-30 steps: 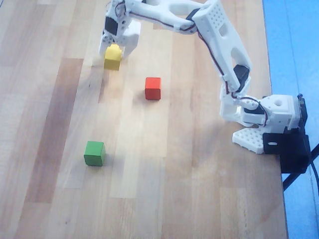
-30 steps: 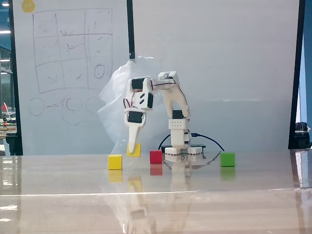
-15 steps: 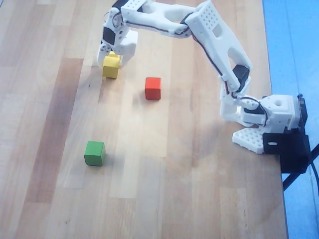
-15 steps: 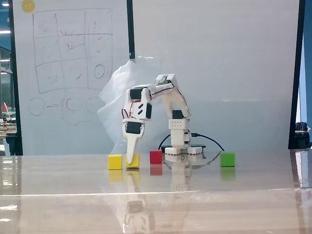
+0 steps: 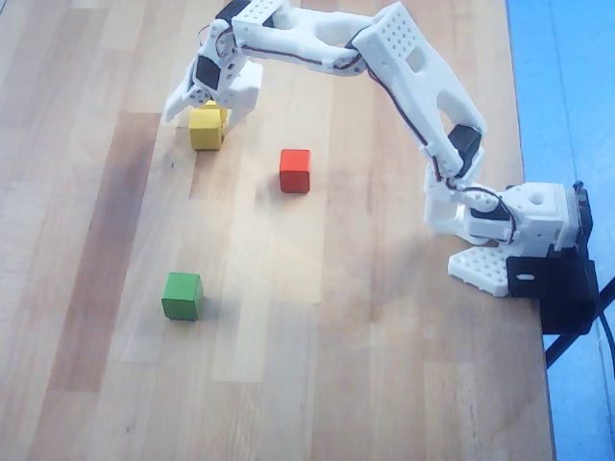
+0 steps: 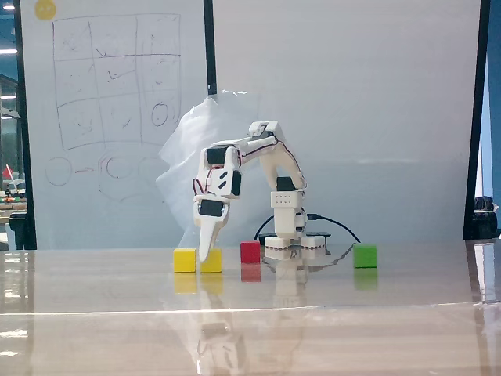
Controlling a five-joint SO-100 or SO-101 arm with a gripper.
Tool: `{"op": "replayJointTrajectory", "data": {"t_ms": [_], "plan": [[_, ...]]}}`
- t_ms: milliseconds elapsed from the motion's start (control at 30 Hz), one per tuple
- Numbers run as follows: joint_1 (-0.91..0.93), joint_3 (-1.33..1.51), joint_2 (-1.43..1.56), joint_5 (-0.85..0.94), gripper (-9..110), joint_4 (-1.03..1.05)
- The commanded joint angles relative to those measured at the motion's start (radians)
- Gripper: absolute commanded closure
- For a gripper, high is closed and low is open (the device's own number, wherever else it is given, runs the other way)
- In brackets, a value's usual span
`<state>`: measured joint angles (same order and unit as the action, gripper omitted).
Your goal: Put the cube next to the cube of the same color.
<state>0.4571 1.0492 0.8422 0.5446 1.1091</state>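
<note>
From the side, the two small yellow wooden cubes sit side by side on the pale wooden worktop (image 5: 317,384) — one (image 6: 185,260) in the open, the other (image 6: 213,261) partly behind the white claw (image 6: 205,252), apparently touching. From overhead only one yellow cube (image 5: 206,128) shows clearly, the claw (image 5: 204,108) spread around it. The placing looks done; what remains, I'd judge, is lifting clear. The red cube (image 5: 295,170) and green cube (image 5: 182,295) stand well apart.

My tool (image 5: 204,108) is white with black parts. At its tips sit two yellow cubes (image 6: 185,260) (image 6: 213,261). Off to one side is a red cube (image 5: 295,170), farther out a green cube (image 5: 182,295). The counter (image 5: 115,384) is pale striped wood.
</note>
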Motion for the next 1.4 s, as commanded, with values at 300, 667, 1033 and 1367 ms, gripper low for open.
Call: {"op": "replayJointTrajectory", "data": {"t_ms": [300,667,1033,1367], "plan": [[-0.003,-0.064,0.354,-0.008,68,0.256],[-0.183,0.046,0.727,-0.103,68,0.537],[-0.594,0.959,1.502,-0.388,97,0.032],[-0.591,1.914,2.284,-0.390,95,-0.322]]}}
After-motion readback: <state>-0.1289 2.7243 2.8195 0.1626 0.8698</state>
